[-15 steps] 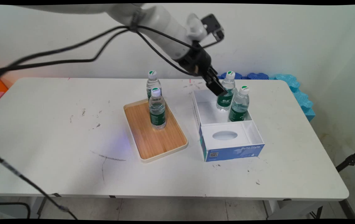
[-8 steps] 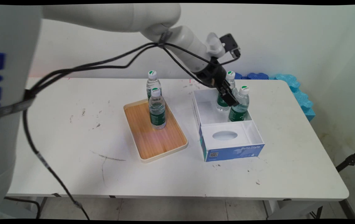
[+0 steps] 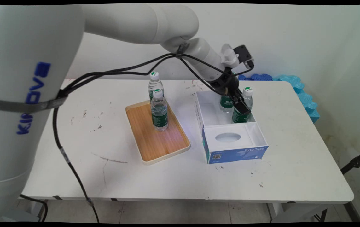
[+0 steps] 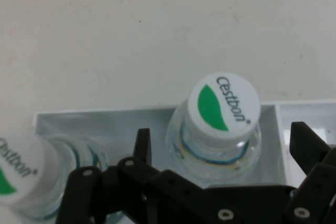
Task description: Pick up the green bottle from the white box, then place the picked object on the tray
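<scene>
My gripper (image 3: pixel 242 108) reaches down into the back part of a white box (image 3: pixel 199 108) with a blue front. Two clear water bottles with green labels stand in that part. In the hand view the gripper (image 4: pixel 226 148) is open, one finger (image 4: pixel 142 142) left and the other (image 4: pixel 310 145) right of the nearer bottle (image 4: pixel 223 108), below its white and green cap; I see no contact. In the main view this is the right bottle (image 3: pixel 246 94). The second bottle (image 3: pixel 226 103) stands just left of it, its cap hidden by the hand, and shows at the hand view's lower left (image 4: pixel 21 174).
A wooden tray (image 3: pixel 164 142) lies left of the box with two bottles (image 3: pixel 159 110) upright on it. One bottle (image 3: pixel 154 83) stands at the back of the tray. The box's front part holds a white insert (image 3: pixel 229 137) with an oval hole. Blue foam mats (image 3: pixel 296 85) lie at the table's far right edge.
The gripper has moved right and down, from beside the box's left bottle to straddling the right one. The bottles, box and tray have not moved.
</scene>
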Action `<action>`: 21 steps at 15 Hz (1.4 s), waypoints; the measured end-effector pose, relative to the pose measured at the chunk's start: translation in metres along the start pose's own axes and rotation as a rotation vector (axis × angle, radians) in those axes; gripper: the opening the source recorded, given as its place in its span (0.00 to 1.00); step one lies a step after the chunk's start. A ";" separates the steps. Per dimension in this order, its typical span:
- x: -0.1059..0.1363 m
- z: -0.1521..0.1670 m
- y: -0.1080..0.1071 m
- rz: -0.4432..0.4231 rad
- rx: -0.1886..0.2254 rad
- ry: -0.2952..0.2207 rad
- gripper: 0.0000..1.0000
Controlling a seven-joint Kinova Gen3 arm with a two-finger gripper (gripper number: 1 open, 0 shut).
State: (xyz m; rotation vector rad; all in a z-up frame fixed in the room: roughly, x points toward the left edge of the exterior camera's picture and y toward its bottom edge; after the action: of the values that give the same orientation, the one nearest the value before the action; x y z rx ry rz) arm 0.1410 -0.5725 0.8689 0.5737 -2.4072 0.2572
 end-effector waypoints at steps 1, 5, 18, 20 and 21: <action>0.001 0.005 0.000 0.001 -0.002 0.000 1.00; 0.002 0.015 0.000 0.003 -0.006 0.001 0.00; 0.011 -0.013 0.008 -0.029 0.012 0.046 0.00; 0.014 -0.034 0.010 -0.036 0.023 0.065 0.00; 0.015 -0.044 0.011 -0.039 0.028 0.074 0.00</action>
State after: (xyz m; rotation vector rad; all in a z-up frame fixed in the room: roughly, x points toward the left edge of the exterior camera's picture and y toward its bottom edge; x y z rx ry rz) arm 0.1496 -0.5537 0.9121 0.6122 -2.3221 0.2904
